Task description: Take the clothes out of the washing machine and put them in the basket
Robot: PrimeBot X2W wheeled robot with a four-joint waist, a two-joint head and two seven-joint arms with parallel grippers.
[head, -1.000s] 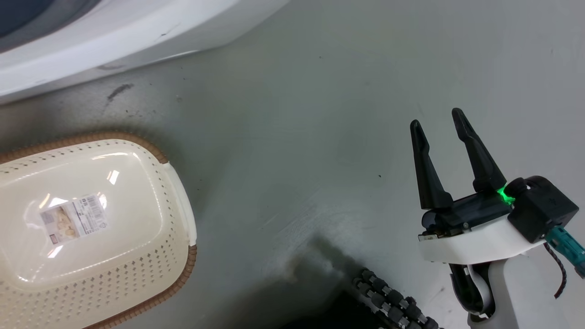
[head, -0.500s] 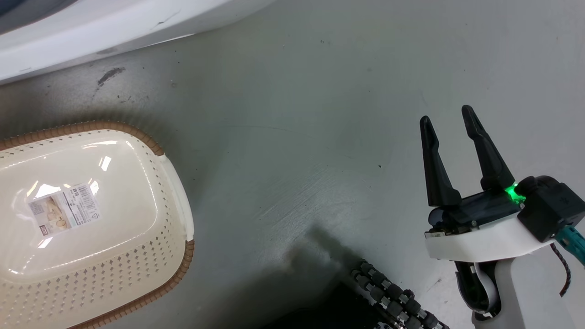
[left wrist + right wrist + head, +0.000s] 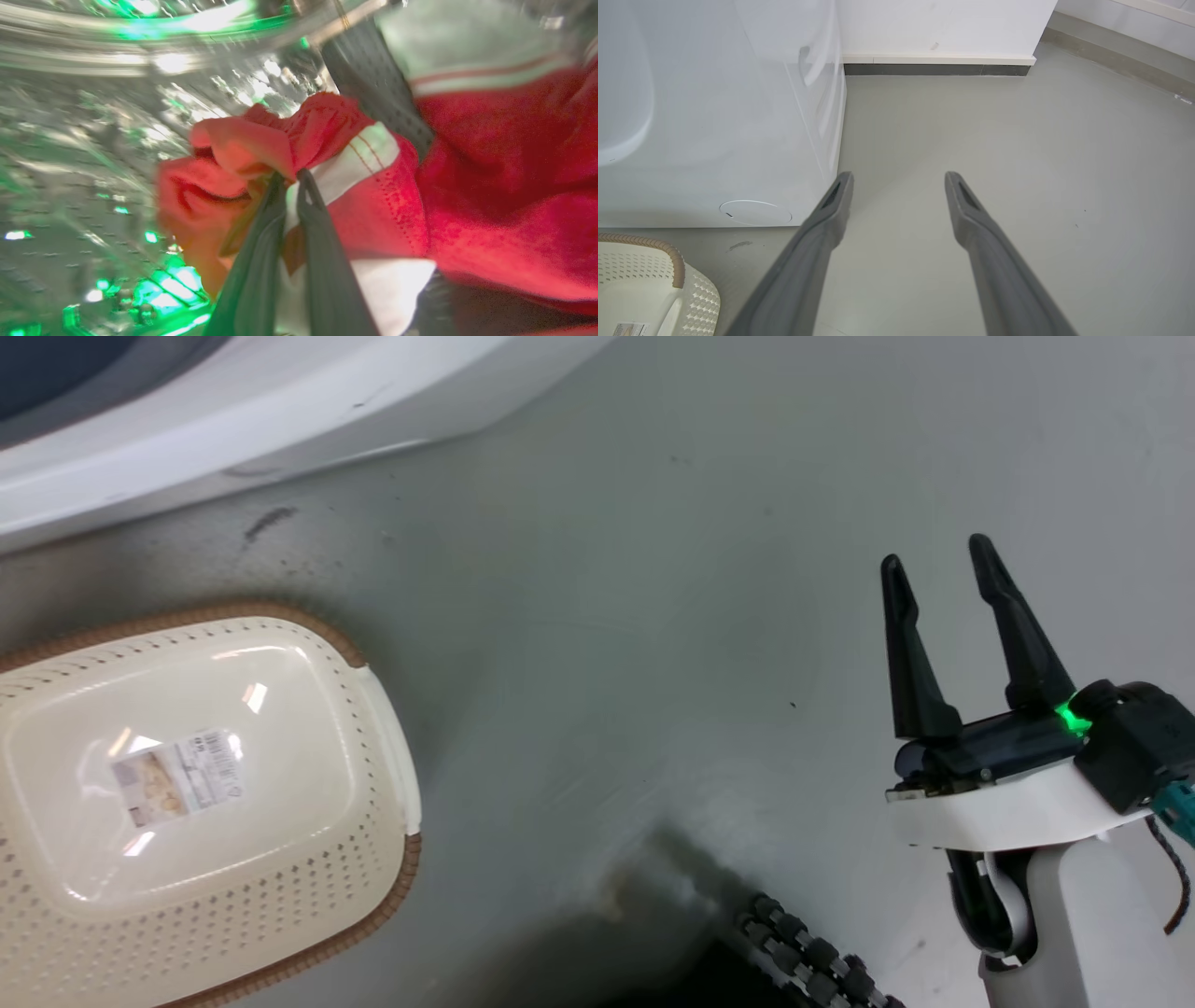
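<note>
Right gripper (image 3: 935, 555): fingers spread wide, nothing between them, pointing up the head view from a white wrist (image 3: 1008, 807). Green light (image 3: 1064, 714) lit at finger base. Left gripper (image 3: 289, 175): fingers nearly together, pinching a fold of the clothes (image 3: 364, 196).

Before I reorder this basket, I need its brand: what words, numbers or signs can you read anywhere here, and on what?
No text can be read.
Sticker on the floor of the basket: a small picture, fine print and a barcode-like strip, all too small and blurred to read.
Washing machine: no lettering visible.
Clothes: white stripes, no lettering visible.
</note>
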